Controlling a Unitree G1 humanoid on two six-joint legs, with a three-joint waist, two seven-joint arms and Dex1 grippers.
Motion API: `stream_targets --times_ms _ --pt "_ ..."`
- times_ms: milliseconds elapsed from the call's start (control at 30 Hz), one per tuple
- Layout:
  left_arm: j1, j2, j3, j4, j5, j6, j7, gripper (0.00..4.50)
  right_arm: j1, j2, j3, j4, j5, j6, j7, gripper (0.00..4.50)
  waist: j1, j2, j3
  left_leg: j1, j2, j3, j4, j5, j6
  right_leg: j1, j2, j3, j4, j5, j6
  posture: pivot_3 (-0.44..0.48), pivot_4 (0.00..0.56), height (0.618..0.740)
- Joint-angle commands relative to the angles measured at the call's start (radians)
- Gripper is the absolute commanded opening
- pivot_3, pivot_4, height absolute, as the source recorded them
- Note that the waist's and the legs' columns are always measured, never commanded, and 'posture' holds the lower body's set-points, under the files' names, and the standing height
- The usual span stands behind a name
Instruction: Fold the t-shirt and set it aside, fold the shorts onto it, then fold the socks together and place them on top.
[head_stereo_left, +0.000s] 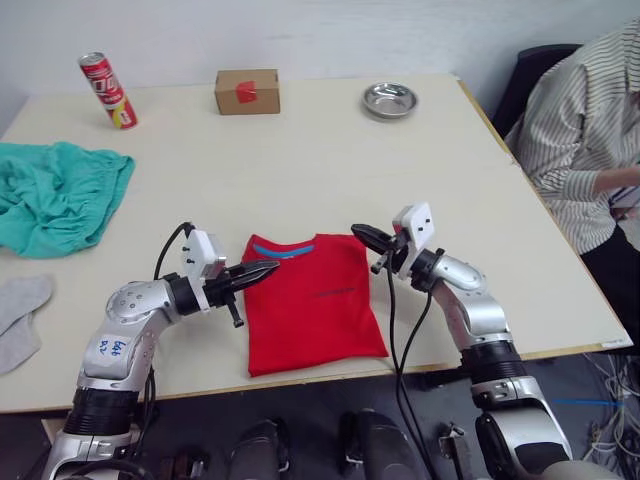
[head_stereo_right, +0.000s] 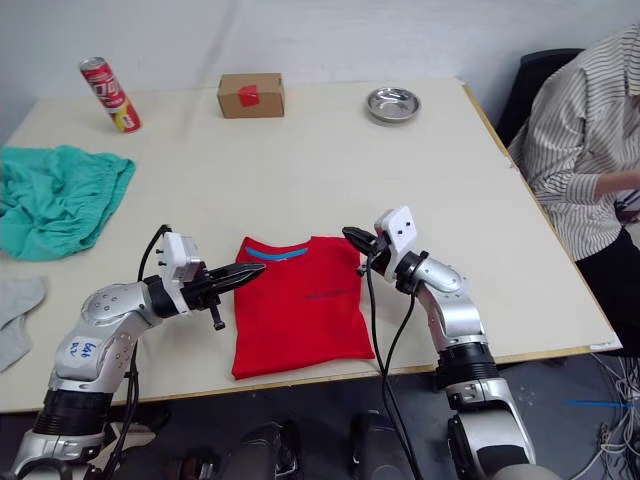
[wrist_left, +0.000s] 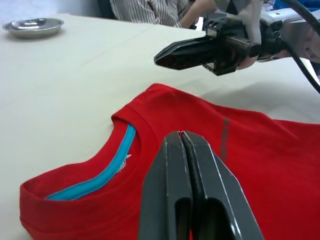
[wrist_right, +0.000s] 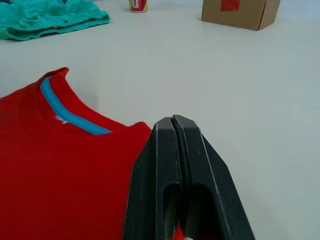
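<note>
The red t-shirt (head_stereo_left: 312, 300) lies folded into a neat rectangle near the table's front edge, blue neckband facing the far side. My left gripper (head_stereo_left: 272, 267) is shut and empty, hovering just over the shirt's left collar corner. My right gripper (head_stereo_left: 358, 235) is also shut, at the shirt's right collar corner, tips pointing left. The teal-green shorts (head_stereo_left: 55, 195) lie crumpled at the table's left side. The light grey socks (head_stereo_left: 20, 315) rest at the left edge, nearer the front.
A red can (head_stereo_left: 108, 90), a cardboard box (head_stereo_left: 247, 91) and a metal bowl (head_stereo_left: 389, 100) stand along the far side of the table (head_stereo_left: 300, 170). A person in a striped shirt (head_stereo_left: 585, 130) sits past the right edge.
</note>
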Motion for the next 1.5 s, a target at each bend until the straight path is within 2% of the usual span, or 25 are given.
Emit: stream_targets --times_ms 33,200,300,400,500,633,833,1067,1133,1233,1400,1500 --pt "-0.016 0.0 -0.007 0.01 0.017 -0.009 -0.004 0.04 0.037 -0.002 0.004 -0.137 0.026 0.035 -0.003 0.0 0.019 0.0 0.0 0.001 0.0 0.0 -0.001 0.0 0.0 0.0 0.0 0.001 0.001 0.0 0.0 0.0 0.15 0.74" --pt "-0.02 -0.006 -0.035 0.001 0.022 0.004 -0.017 0.04 0.154 -0.024 0.084 -0.313 0.038 0.082 0.064 0.0 0.042 0.0 0.0 0.001 0.001 -0.001 0.0 -0.002 -0.001 0.0 0.001 0.001 -0.002 -0.001 -0.002 0.0 0.15 0.74" --pt "-0.014 -0.02 -0.072 -0.018 0.031 0.014 -0.017 0.04 0.216 -0.037 0.145 -0.352 0.005 0.047 0.101 0.0 0.042 0.0 0.0 0.001 0.001 -0.001 0.0 -0.002 -0.001 0.0 0.001 0.001 -0.003 -0.001 -0.002 0.0 0.15 0.74" --pt "0.002 -0.045 -0.148 -0.03 0.07 0.01 -0.016 0.04 0.264 -0.059 0.209 -0.278 -0.061 -0.087 0.155 0.0 0.042 0.0 0.0 0.001 0.001 -0.001 0.0 -0.002 -0.001 0.0 0.001 0.001 -0.003 -0.001 -0.002 0.0 0.15 0.74" --pt "0.025 -0.065 -0.197 0.007 0.142 0.015 0.036 0.04 0.227 -0.067 0.181 -0.109 -0.099 -0.207 0.14 0.0 0.041 0.0 0.0 0.002 0.001 0.0 0.0 -0.002 -0.001 0.0 0.001 0.001 -0.003 -0.001 -0.002 0.0 0.15 0.74" --pt "0.062 -0.068 -0.187 0.063 0.192 -0.007 0.083 0.04 0.2 -0.075 0.118 -0.004 -0.075 -0.265 0.124 0.0 0.041 0.0 0.0 0.003 0.001 0.0 0.0 -0.002 -0.001 0.0 0.002 0.002 -0.001 -0.001 -0.002 0.0 0.15 0.74" --pt "0.114 -0.054 -0.086 0.1 0.156 -0.109 0.069 0.04 0.147 -0.073 -0.004 -0.012 0.023 -0.179 0.084 0.0 0.035 0.0 0.0 0.005 0.002 0.0 0.0 -0.002 -0.002 0.001 0.001 0.002 0.0 -0.002 -0.003 0.0 0.15 0.74" --pt "0.044 -0.067 -0.02 0.105 0.058 -0.13 -0.022 0.04 0.075 -0.048 0.053 -0.06 0.032 -0.117 0.155 0.0 0.04 0.0 0.0 0.005 0.003 0.0 -0.002 -0.002 -0.002 0.0 0.002 0.0 0.001 -0.003 -0.006 0.0 0.15 0.74" --pt "-0.003 -0.076 -0.027 0.124 0.072 -0.125 -0.016 0.04 0.033 -0.027 0.103 -0.009 -0.025 -0.143 0.157 0.0 0.042 0.0 0.0 0.004 0.003 -0.001 -0.001 -0.002 -0.003 0.0 0.001 0.0 0.001 -0.003 -0.006 0.0 0.15 0.74" --pt "-0.058 -0.091 -0.069 0.197 0.156 -0.148 0.027 0.04 -0.036 0.006 0.147 0.148 -0.138 -0.225 0.086 0.0 0.041 0.0 0.0 0.004 0.003 0.0 0.0 -0.002 -0.003 0.0 0.001 0.0 0.001 -0.003 -0.006 0.0 0.15 0.74" --pt "-0.061 -0.09 -0.13 0.293 0.295 -0.205 0.098 0.04 -0.121 0.01 0.051 0.38 -0.128 -0.279 -0.031 0.0 0.04 0.0 0.0 0.003 0.002 0.0 0.0 -0.001 -0.003 0.0 0.002 0.0 0.001 -0.003 -0.006 0.0 0.15 0.74" --pt "-0.026 -0.103 -0.121 0.275 0.273 -0.21 0.096 0.04 -0.156 -0.033 -0.001 0.452 -0.112 -0.28 -0.031 0.0 0.04 0.0 0.0 0.003 0.002 0.0 0.001 -0.001 -0.003 0.001 0.001 0.0 0.0 -0.003 -0.005 0.0 0.15 0.74"
